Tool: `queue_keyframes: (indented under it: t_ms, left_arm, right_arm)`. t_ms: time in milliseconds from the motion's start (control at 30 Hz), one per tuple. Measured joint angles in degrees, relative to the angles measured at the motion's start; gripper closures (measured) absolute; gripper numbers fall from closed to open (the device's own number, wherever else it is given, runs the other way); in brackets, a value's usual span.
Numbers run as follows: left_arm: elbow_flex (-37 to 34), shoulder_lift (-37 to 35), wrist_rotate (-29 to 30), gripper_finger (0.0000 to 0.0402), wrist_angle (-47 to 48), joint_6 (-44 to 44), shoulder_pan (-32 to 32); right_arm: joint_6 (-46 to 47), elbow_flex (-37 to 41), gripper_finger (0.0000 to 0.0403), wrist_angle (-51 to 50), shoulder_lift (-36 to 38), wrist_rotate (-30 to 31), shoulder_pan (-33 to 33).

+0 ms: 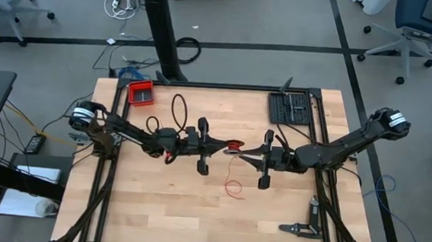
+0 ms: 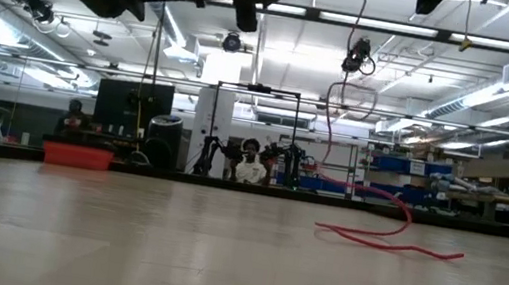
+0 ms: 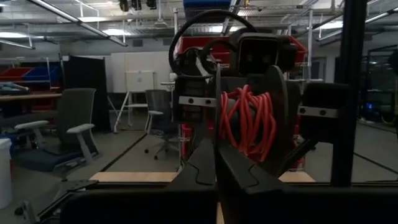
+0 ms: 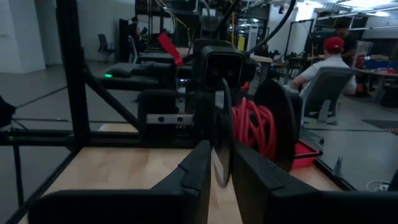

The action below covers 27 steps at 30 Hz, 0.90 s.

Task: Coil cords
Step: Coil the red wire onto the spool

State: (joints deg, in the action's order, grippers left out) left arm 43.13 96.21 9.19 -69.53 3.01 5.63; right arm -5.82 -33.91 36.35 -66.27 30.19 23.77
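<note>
1. Red tray [image 1: 140, 93] sits at the table's [image 1: 156, 208] far-left corner. It plays no part in the work.
2. Left gripper [image 1: 216, 145] is over mid-table. In its wrist view the claw [image 3: 217, 163] appears pressed together on the edge of one flange of a spool [image 3: 283, 112].
3. The cord [image 1: 233, 146] is mostly wound on that spool, held in the air between the two grippers. A loose tail [image 1: 233, 186] hangs down and ends in a small loop on the table, toward the near edge.
4. Right gripper [image 1: 250, 155] faces the left one from the other side. Its wrist view shows the claw [image 4: 221, 165] still slightly open around the thin opposite flange [image 4: 222, 134].
5. Step in hand, as judged: the spool is being passed from the left gripper to the right. The next move calls for closing the right gripper on the spool, then opening the left, without either flange slipping.
6. Differences between views:
   - The wrist views best show the spool's flanges and the wound turns [image 4: 255, 127].
   - The high view shows the spool with its red cord and loose tail.
   - The low view also shows the tail [image 2: 391, 244] lying on the table and rising upward, with no claw in frame.
</note>
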Motion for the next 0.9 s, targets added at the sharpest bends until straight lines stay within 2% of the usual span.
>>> queue_keyframes:
  t_ms: [200, 300, 400, 600, 700, 900]
  left_arm:
    - [2.0, 1.7, 0.8, 0.0402, 0.6, -0.1, 0.0]
    - [2.0, 1.7, 0.8, 0.0401, 0.9, -0.1, 0.0]
    - [2.0, 1.7, 0.8, 0.0401, 1.1, -0.1, 0.0]
    - [2.0, 1.7, 1.3, 0.0400, 1.6, -0.7, -0.1]
    - [2.0, 1.7, 0.5, 0.0385, 1.8, -0.5, 0.0]
    - [2.2, 1.8, -0.3, 0.0325, 2.0, -1.2, 0.0]
  right_arm:
    - [-0.4, 0.0, 0.0346, 4.3, -3.2, -0.1, -0.6]
    - [-0.3, 0.0, 0.0362, 4.4, -3.6, 0.2, -0.6]
    - [0.7, 0.0, 0.0394, 4.4, -3.5, 1.8, -0.5]
    - [0.8, 0.0, 0.0399, 4.0, -3.5, 6.4, 0.5]
    - [-0.2, 0.0, 0.0400, 3.8, -3.4, 7.4, 1.3]
    - [-1.2, 0.0, 0.0401, 4.0, -2.0, 8.1, 1.7]
